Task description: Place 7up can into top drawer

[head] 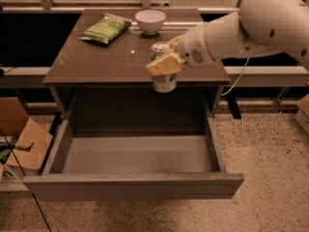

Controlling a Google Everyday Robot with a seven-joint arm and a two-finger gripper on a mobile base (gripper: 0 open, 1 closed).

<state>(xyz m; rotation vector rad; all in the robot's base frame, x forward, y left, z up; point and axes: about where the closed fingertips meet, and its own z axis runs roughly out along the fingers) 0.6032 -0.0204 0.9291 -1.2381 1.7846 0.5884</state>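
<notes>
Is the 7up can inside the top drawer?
No, the end effector holds the 7up can at the table's front edge, over the open top drawer.
</notes>
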